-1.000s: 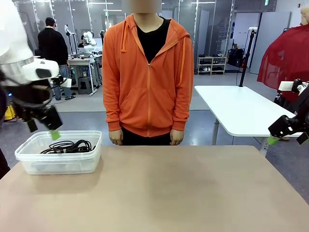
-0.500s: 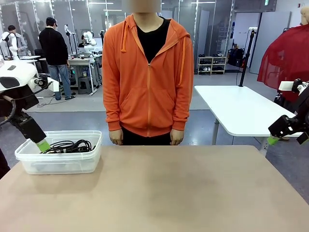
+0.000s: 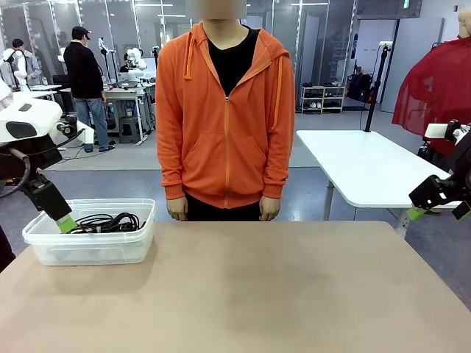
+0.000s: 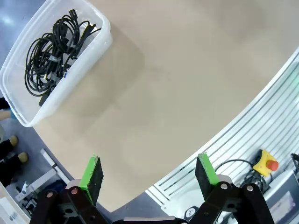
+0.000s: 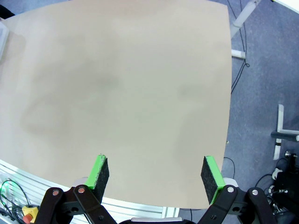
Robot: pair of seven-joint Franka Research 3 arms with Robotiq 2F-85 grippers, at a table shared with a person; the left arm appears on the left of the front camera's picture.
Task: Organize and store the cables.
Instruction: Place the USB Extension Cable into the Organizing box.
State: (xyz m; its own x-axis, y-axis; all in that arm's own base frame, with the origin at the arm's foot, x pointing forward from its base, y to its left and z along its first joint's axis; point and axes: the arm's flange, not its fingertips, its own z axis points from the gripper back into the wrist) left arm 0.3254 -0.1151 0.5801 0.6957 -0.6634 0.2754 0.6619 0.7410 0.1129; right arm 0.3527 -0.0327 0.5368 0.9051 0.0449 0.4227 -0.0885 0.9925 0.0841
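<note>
The cables (image 3: 103, 222) lie as a tangle of thin black coiled bundles inside a clear plastic tub (image 3: 88, 250) at the table's far left. My left gripper (image 3: 65, 222) hangs high over the table, its green pads well above the cables. In the left wrist view the cables (image 4: 49, 51) sit in the tub (image 4: 74, 81) at the upper left, far from my left gripper (image 4: 148, 171), which is open and holds nothing. My right gripper (image 3: 438, 209) hovers off the table's right edge; the right wrist view shows the same gripper (image 5: 155, 171) open over bare tabletop.
A person in an orange hoodie (image 3: 224, 110) stands at the far edge, hands down at their sides. The tan table (image 3: 250, 294) stretches wide between the arms. A white table (image 3: 360, 165) stands behind on the right.
My left arm has shifted a little and turned, staying at the same height, then nearly stopped. The right arm has not moved.
</note>
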